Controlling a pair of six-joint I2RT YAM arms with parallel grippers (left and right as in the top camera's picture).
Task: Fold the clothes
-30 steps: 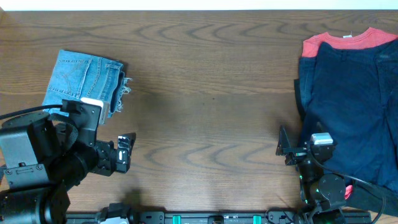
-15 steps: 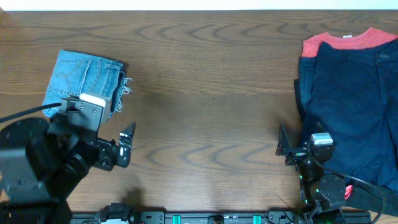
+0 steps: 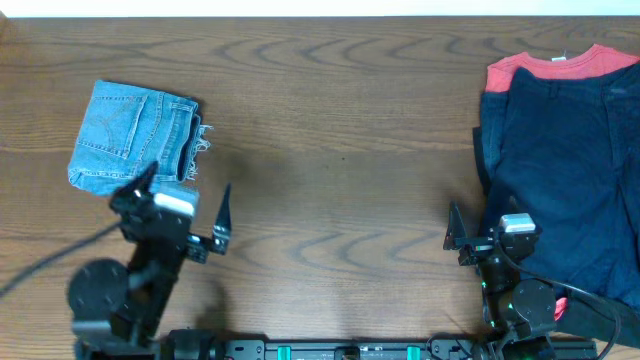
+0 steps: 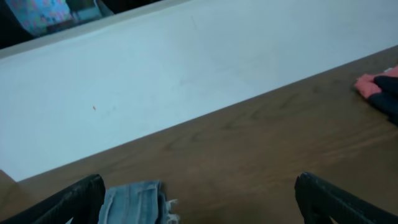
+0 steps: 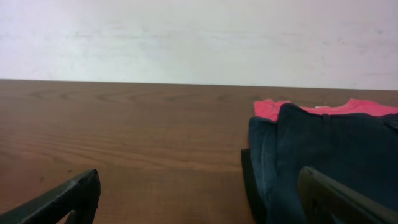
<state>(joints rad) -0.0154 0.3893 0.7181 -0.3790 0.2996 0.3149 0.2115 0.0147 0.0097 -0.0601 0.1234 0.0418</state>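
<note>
The clothes, a pair of light-blue jeans (image 3: pixel 135 135), lie folded into a compact rectangle at the far left of the wooden table, frayed hems along the right side. My left gripper (image 3: pixel 187 182) hovers just in front of the jeans, open and empty, pointing away from me. The left wrist view has the jeans (image 4: pixel 134 202) low down beside the left fingertip (image 4: pixel 81 199). My right gripper (image 3: pixel 485 215) stands open and empty at the near right, its right finger over the edge of a dark garment.
A navy garment (image 3: pixel 565 160) lies on top of a red shirt (image 3: pixel 560 65) at the right side of the table; both also show in the right wrist view, navy garment (image 5: pixel 323 155) and red shirt (image 5: pixel 273 109). Bare wood (image 3: pixel 340 150) lies between the two piles.
The left arm has swung round from lying across the near left to pointing forward, carrying its open gripper right and off the jeans' near edge. The right arm has not moved.
</note>
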